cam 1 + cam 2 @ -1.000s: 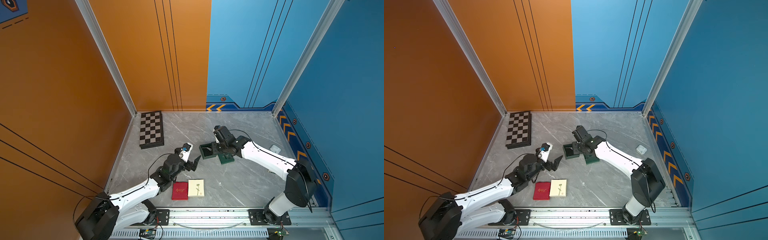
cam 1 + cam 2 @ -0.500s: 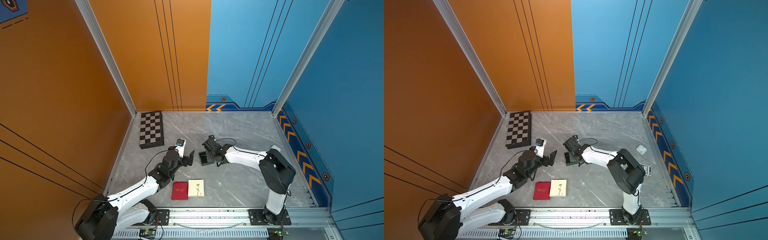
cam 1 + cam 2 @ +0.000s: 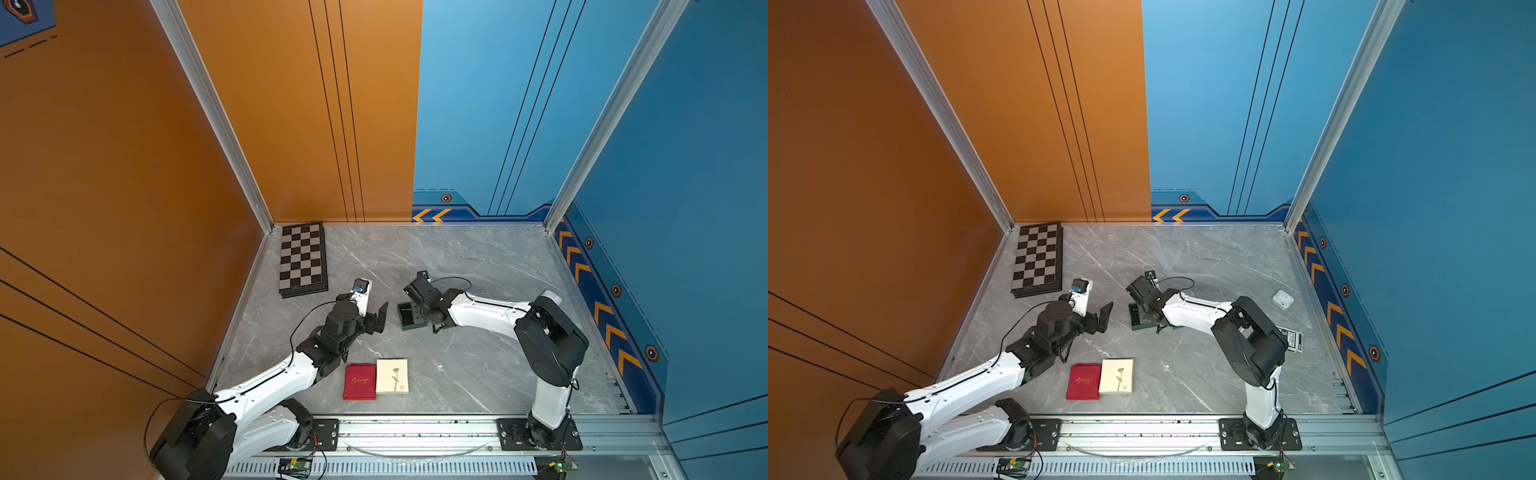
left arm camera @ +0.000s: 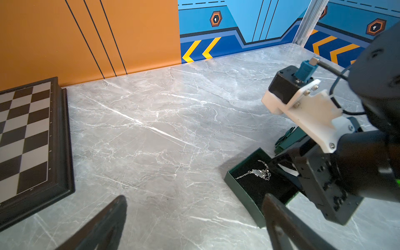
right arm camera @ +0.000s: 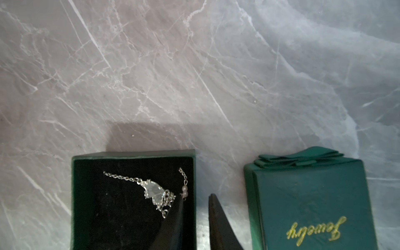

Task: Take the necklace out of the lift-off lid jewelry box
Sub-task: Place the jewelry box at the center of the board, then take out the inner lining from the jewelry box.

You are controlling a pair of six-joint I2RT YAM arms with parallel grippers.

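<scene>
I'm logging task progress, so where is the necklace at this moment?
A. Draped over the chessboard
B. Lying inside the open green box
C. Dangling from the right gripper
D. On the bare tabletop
B: the necklace lies on the dark lining inside the open green box, with the lid set down beside it.

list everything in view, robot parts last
table: 1, grey marble, under everything
chessboard: 1, black and grey, far corner by orange wall
box base: 1, dark green, mid table, open
lid: 1, dark green, on table beside base
necklace: 1, silver, inside base
red flat box: 1, red, near front edge
cream flat box: 1, cream, beside red one
earbud case: 1, white, near blue side wall
printed pack: 1, black and white, near earbud case
left end effector: 1, black, open, near base
right end effector: 1, black, open, straddling base wall by necklace
</scene>
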